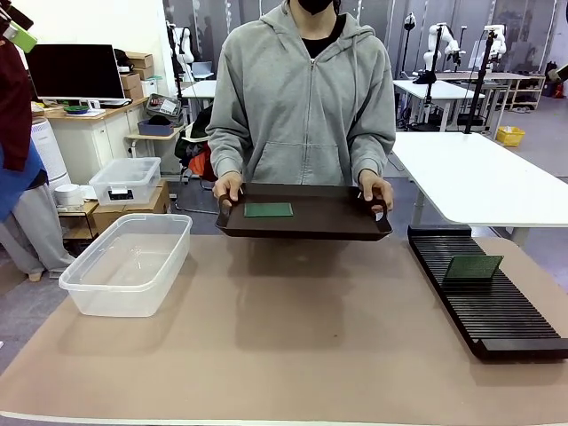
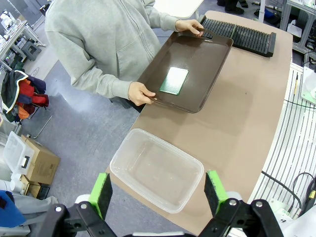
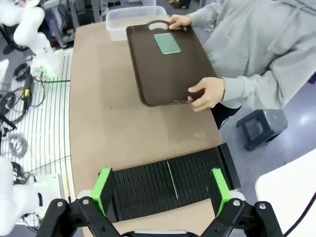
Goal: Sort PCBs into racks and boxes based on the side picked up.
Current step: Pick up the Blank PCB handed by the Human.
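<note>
Tub (image 1: pixel 114 297) left, PCB (image 1: pixel 268 209) on tray (image 1: pixel 330 218), rack (image 1: pixel 501 312) right

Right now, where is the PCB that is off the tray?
In the front view the PCB stands slotted in the black rack, at the table's right side.

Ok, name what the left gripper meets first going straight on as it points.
Probably the clear tub, which lies straight ahead of the open left gripper; how far off it is stays unclear.
</note>
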